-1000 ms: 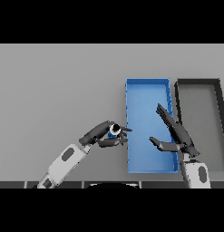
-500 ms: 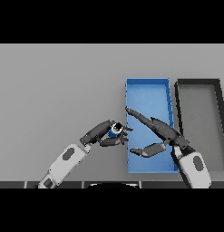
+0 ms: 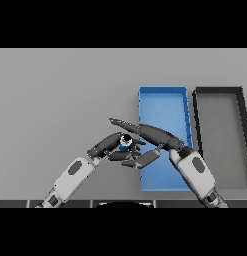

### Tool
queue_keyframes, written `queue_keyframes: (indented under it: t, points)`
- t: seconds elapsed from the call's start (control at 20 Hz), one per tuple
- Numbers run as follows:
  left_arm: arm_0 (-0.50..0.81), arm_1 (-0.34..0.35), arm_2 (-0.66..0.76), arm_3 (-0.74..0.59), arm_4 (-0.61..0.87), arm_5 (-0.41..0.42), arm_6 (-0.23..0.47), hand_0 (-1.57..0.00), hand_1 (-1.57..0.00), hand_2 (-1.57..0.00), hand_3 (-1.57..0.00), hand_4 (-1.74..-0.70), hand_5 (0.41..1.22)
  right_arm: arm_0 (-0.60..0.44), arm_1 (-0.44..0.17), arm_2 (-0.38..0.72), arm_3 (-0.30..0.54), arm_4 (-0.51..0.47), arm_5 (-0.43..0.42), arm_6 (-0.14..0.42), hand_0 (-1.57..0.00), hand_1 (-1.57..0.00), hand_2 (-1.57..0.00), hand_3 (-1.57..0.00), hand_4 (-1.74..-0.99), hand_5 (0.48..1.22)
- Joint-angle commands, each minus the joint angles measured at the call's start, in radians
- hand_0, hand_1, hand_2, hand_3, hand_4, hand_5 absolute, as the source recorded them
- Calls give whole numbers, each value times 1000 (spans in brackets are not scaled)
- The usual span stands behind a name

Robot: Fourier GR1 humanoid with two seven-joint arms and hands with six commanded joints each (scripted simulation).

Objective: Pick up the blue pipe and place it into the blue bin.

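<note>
The blue pipe (image 3: 126, 141) is a short blue tube with a dark open end, held just above the table, left of the blue bin (image 3: 162, 106). My left hand (image 3: 108, 145) comes in from the lower left and is curled round it. My right hand (image 3: 155, 135) reaches leftward across the bin's left wall, its straight fingers reaching past behind the pipe and its thumb below it. Whether the right hand touches the pipe is unclear. Most of the pipe is hidden between the two hands.
A black bin (image 3: 220, 131) stands right of the blue bin, the two side by side. Grey table stretches to the left and behind.
My right hand has swung left from over the blue bin until its fingers are behind the pipe. The left hand has held the pipe nearly still.
</note>
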Motion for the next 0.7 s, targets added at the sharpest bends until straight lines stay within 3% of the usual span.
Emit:
queue_keyframes:
  t: [0.0,0.25,0.3,0.35,0.45,0.5,0.55,0.6,0.65]
  points:
    - [-8,-6,4,8,1,0,2,-1571,-1571,-1571,-1517,-1731,1221,-13,12,7,13,3,0,6,1,1,1,1,-1225,515]
    - [-8,-4,10,-6,28,-22,29,-1571,-1571,-1571,-1474,-1720,1221,-100,60,17,115,-7,40,15,-14,-36,-68,-11,-1241,516]
    - [-10,-3,9,-11,33,-32,21,-1571,-1567,-1571,-1395,-1717,1221,-104,57,14,130,-13,58,2,-54,-83,-115,-43,-1268,519]
    - [-16,7,9,-10,1,-27,-14,-1496,-1393,-1367,-1150,-1630,1221,-122,65,17,140,-14,63,8,-138,-166,-193,-106,-1308,523]
    - [-41,26,-21,-6,-93,13,60,-993,-895,-875,-736,-1587,1221,-143,86,31,165,-2,72,20,-478,-500,-500,-375,-1390,538]
    - [-31,32,-20,-25,-102,25,50,-879,-828,-796,-667,-1611,1221,-152,96,43,177,4,80,6,-697,-714,-714,-562,-1453,551]
    - [-27,34,-18,-21,-104,27,30,-895,-867,-845,-656,-1637,1221,-140,96,48,165,-17,82,8,-872,-886,-886,-701,-1503,573]
    - [-12,22,-10,-30,-80,28,8,-1030,-1008,-990,-623,-1658,1192,-137,101,51,157,-50,76,37,-1012,-1023,-1023,-828,-1541,604]
    - [2,6,-9,-34,-50,22,2,-1138,-1120,-1106,-573,-1674,1198,-132,104,47,154,-71,68,44,-1123,-1132,-1132,-977,-1513,650]
